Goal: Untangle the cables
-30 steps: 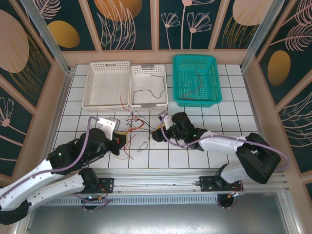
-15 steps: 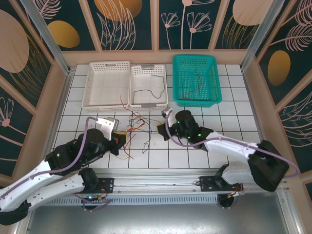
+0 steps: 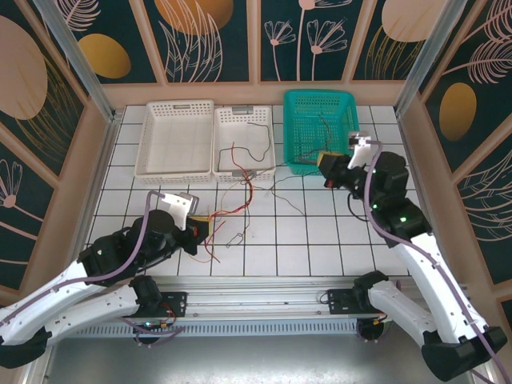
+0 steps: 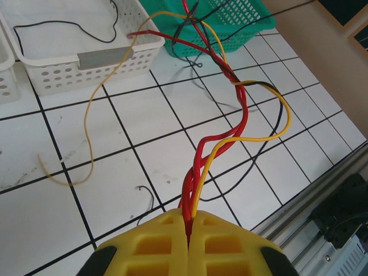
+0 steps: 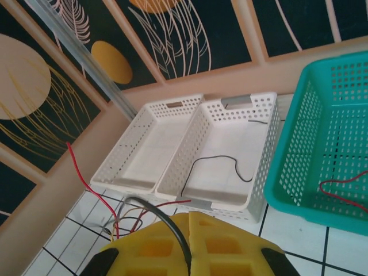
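Cables (image 4: pixel 214 150) are hanging twisted: my left jaws are pinching the red-yellow bundle (image 4: pixel 190 192), my right jaws a black strand (image 5: pixel 172 221); one is lying in the white basket (image 3: pixel 236 120).

A robot test cell, by the look: white gridded counter (image 3: pixel 320 232), leaf-printed panels (image 3: pixel 208 40) beyond the jaws, aluminium rail (image 3: pixel 264 308) behind.

Your left gripper (image 4: pixel 188 230) is clamped on a twisted bundle of red and yellow cables (image 4: pixel 221 144) — it runs far toward the teal basket (image 4: pixel 244 26); a black wire (image 4: pixel 63 24) lies in the white basket (image 4: pixel 86 63), far left.
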